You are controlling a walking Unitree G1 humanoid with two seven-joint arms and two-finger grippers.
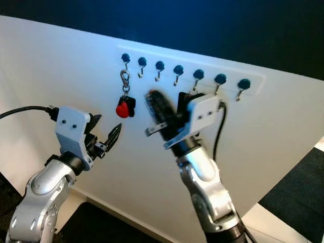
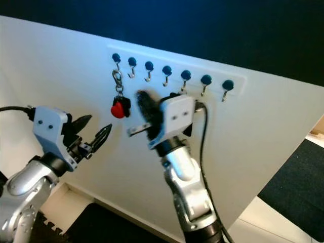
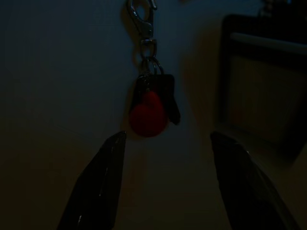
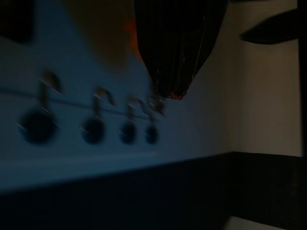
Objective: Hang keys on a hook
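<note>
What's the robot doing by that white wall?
It is hanging keys. The keys, with a red tag, already dangle from the first hook in a row of hooks on the white wall. The left end effector sits open just below and left of them, holding nothing. The right end effector is raised near the wall beside the keys, blurred, so its fingers are hard to read.

Silver arms, white screwed wrist brackets, black cables
</note>
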